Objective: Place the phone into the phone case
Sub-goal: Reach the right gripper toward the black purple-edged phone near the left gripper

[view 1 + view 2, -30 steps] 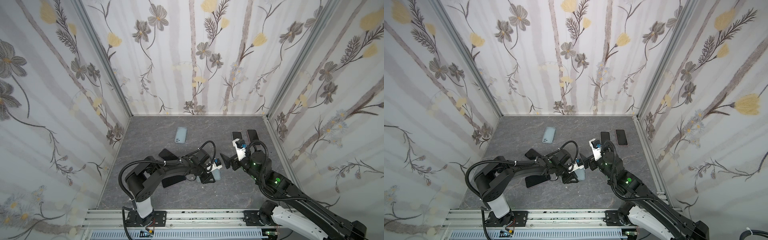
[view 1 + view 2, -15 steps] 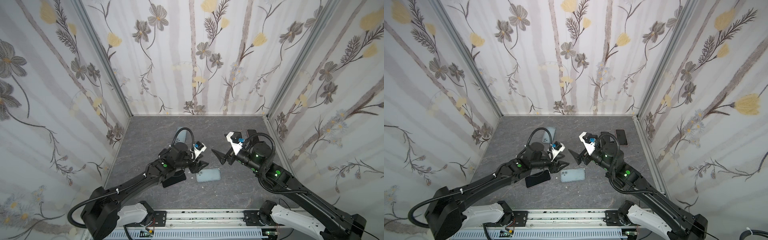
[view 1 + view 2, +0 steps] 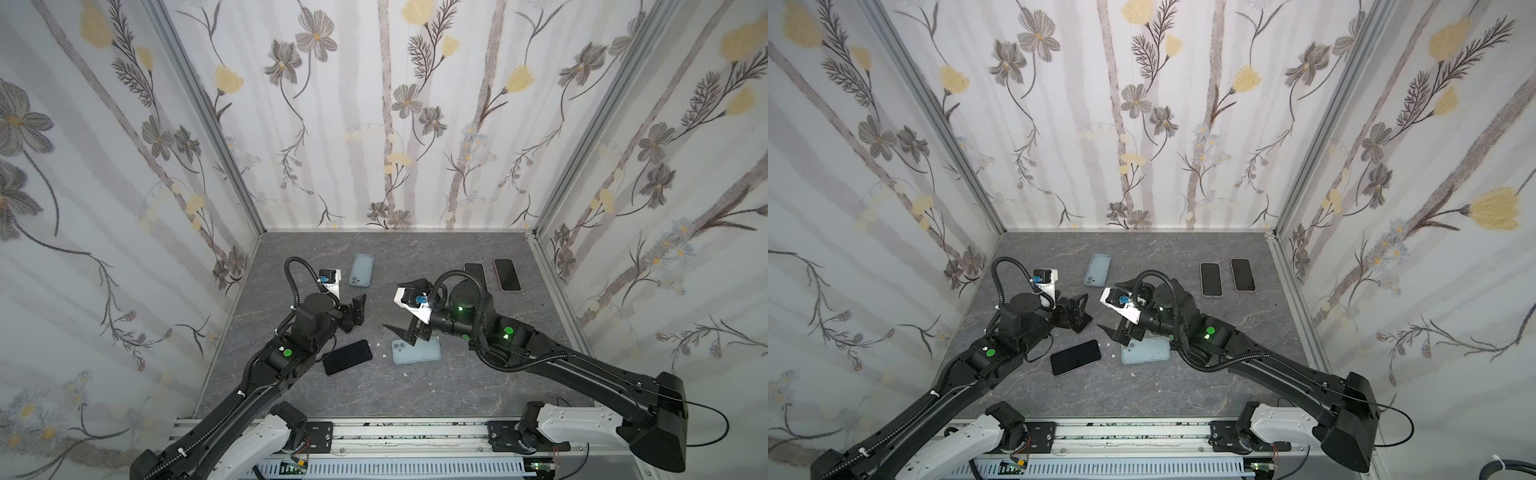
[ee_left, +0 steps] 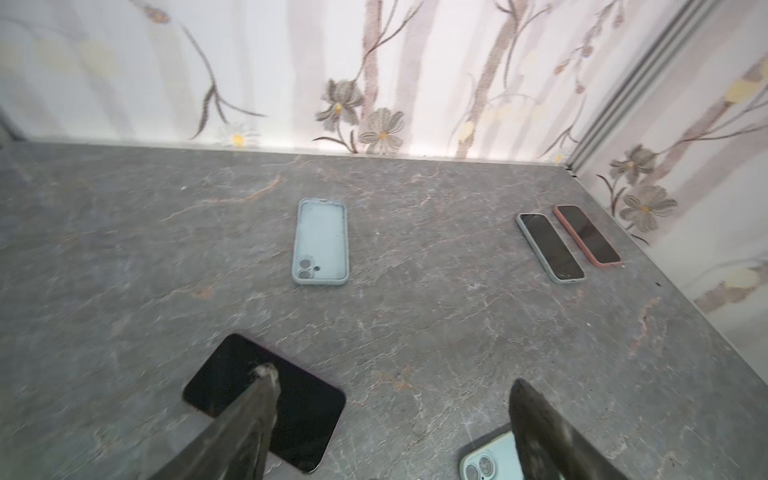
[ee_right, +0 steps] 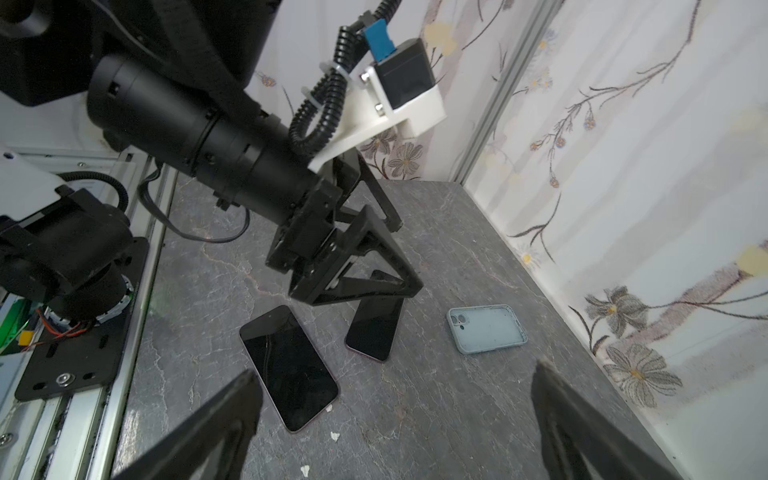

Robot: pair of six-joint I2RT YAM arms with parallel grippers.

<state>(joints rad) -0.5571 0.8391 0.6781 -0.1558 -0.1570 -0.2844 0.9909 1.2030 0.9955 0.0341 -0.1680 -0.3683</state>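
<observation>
**Both pincers spread wide, nothing in either**

My left pincer hangs spread wide and empty above the grey marbled tabletop. My right pincer faces it, jaws just as wide, also holding nothing.

The glossy black slab phone lies flat, screen up, beside my left arm — free of both pincers. The empty pale-blue soft phone case rests open side up toward the back wall, well apart from that phone. My left pincer hangs over the stretch between the two.

A second black phone lies partly under my left pincer. Below my right pincer a pale-blue phone lies back up, camera lenses showing — cased or bare, I cannot tell.

At the far right, a grey-edged phone and a pink-edged phone lie side by side, screens up.
</observation>
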